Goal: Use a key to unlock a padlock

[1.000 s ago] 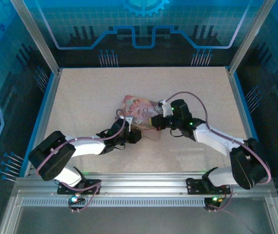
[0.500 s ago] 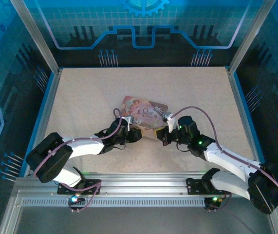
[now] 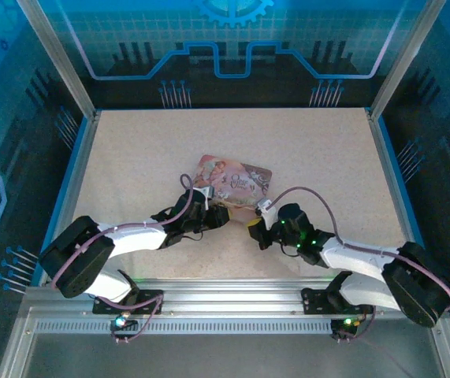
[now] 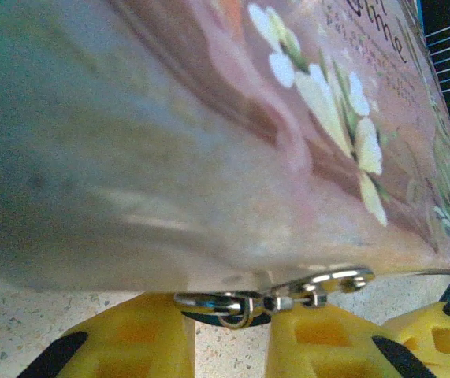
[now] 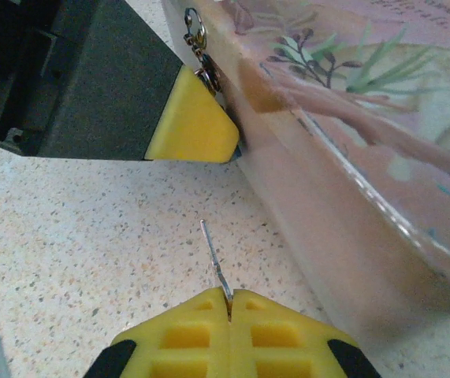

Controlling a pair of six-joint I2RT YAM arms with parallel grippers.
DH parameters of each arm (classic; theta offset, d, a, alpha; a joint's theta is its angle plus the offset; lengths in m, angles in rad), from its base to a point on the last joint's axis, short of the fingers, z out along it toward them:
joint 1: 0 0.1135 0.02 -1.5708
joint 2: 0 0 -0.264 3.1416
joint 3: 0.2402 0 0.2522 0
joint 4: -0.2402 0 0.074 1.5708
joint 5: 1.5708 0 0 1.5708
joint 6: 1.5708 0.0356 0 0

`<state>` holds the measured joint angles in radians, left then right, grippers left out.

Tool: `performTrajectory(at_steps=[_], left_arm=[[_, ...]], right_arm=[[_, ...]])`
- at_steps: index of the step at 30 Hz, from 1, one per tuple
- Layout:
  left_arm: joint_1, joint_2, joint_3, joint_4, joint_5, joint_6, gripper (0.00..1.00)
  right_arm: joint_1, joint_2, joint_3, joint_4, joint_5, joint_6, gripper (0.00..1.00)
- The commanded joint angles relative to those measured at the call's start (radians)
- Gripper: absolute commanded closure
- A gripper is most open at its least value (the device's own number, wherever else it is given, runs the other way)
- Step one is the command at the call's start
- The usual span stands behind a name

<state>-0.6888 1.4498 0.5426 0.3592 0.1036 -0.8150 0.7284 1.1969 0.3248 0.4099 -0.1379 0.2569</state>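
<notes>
Speckled beige tabletop (image 3: 130, 157) carries a pink pictured tin box (image 3: 236, 177) (near the middle)

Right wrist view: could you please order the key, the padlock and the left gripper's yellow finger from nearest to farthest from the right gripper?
1. key: pinched between the fingers of the right gripper, bottom centre.
2. left gripper's yellow finger: ahead, upper left.
3. padlock: just past that finger, against the tin box.
</notes>
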Motion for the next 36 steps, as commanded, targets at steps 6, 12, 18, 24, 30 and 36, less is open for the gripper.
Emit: performTrajectory(at_steps=[6, 12, 18, 24, 30, 36], left_arm=[[0.008, -0.035, 0.026, 0.024, 0.028, -0.024, 0.83], [0.008, -0.035, 0.031, 0.021, 0.031, -0.029, 0.83], [0.008, -0.034, 0.03, 0.021, 0.031, -0.033, 0.83], [0.008, -0.034, 0.028, 0.022, 0.033, -0.035, 0.83], [0.008, -0.034, 0.03, 0.024, 0.034, -0.036, 0.83], [0.008, -0.032, 0.031, 0.023, 0.036, -0.038, 0.83]], right_arm=[[0.028, 0.148, 0.017, 0.167, 0.004, -0.053, 0.97], [0.031, 0.215, 0.03, 0.226, -0.007, -0.056, 0.97], [0.031, 0.251, 0.031, 0.268, -0.012, -0.054, 0.97], [0.03, 0.271, 0.039, 0.296, -0.009, -0.056, 0.97], [0.028, 0.296, 0.05, 0.321, -0.02, -0.054, 0.97], [0.022, 0.323, 0.06, 0.347, -0.028, -0.047, 0.97]])
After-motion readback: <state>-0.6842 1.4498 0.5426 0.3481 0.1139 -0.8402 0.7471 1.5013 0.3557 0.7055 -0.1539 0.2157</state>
